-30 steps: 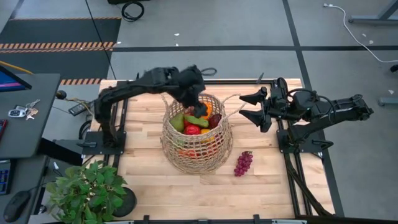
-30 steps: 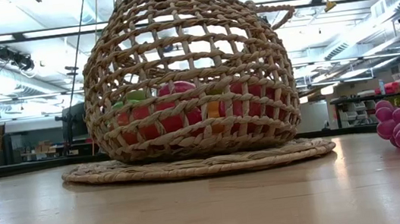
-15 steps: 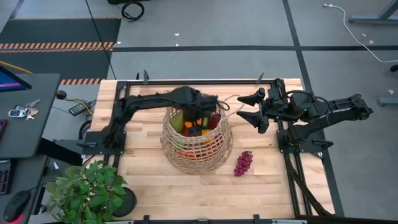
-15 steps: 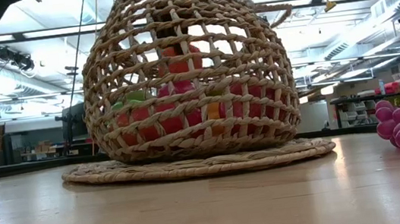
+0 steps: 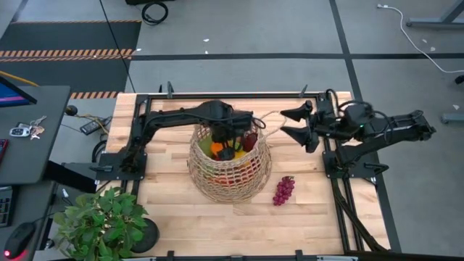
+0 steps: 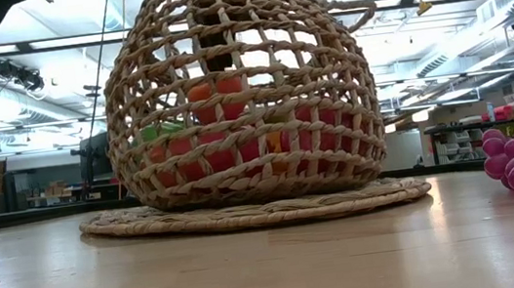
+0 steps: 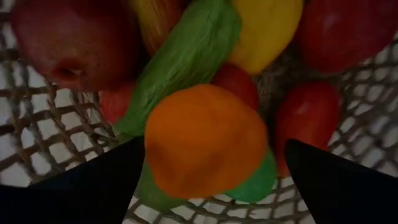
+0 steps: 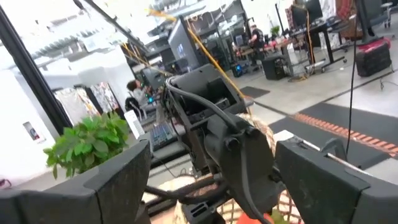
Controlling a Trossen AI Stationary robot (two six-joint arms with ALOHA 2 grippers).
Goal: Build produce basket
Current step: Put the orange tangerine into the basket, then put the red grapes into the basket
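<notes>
Left gripper (image 5: pixel 230 139) hanging inside the mouth of the wicker basket (image 5: pixel 206 181), fingers spread wide, nothing between them. Orange (image 7: pixel 202 140) now lying free on the pile of produce, where half a second ago it was riding higher in the basket; release looking complete, one more piece delivered.

Grapes (image 5: pixel 283 190) lying on the table (image 5: pixel 167 203) just beside the basket, on the right arm's side; probably the last piece outstanding.

Right gripper (image 5: pixel 293 125) hovering beside the basket rim, fingers apart, empty.

Left wrist view showing pile detail: cucumber (image 7: pixel 186 59), lemon (image 7: pixel 264 31), red apple (image 7: pixel 68 40) around the orange. Low view showing the orange (image 6: pixel 214 87) through the weave, topping the heap.
</notes>
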